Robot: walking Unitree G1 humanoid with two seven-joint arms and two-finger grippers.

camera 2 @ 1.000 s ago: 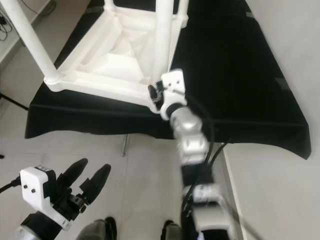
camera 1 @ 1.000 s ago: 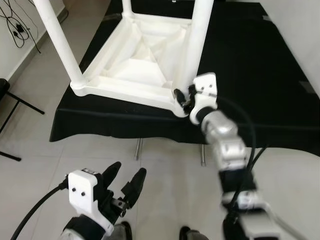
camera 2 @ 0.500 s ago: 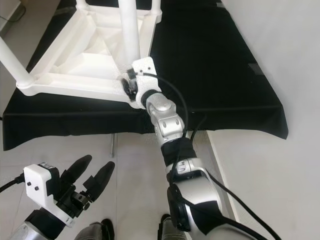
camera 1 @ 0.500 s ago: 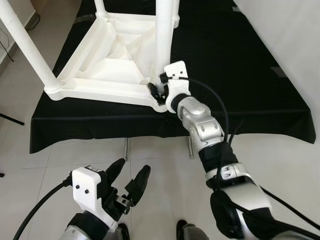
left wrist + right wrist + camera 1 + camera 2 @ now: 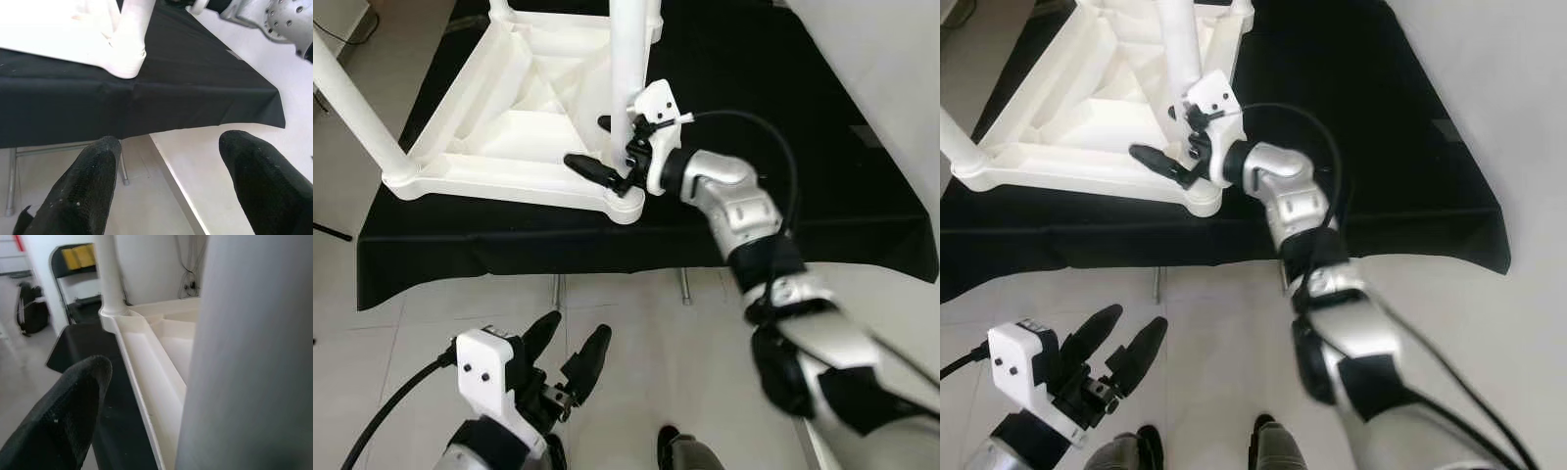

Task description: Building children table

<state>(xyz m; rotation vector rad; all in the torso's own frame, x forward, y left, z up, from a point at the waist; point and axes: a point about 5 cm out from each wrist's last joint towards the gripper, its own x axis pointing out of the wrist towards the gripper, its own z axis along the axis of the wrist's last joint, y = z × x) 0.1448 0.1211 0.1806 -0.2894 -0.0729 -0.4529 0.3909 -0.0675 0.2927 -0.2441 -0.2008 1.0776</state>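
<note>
The white plastic children's table (image 5: 533, 117) lay upside down on the black-draped bench (image 5: 803, 147), legs upward for fitting. The right gripper (image 5: 607, 162) straddled the near white cylindrical leg (image 5: 625, 69), jaws released, probably to steady it. The left gripper (image 5: 570, 354) stayed idle, jaws spread.

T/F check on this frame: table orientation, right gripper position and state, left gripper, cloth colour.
1. The white table lies upside down, legs up. True.
2. The right gripper is shut on a leg. False: its fingers are spread open around the near leg, at the base.
3. The left gripper is held out level in front of the table, open and empty. True.
4. The cloth under the table is white. False: it is black.
5. The left gripper touches the table. False: it is well clear of it.
</note>
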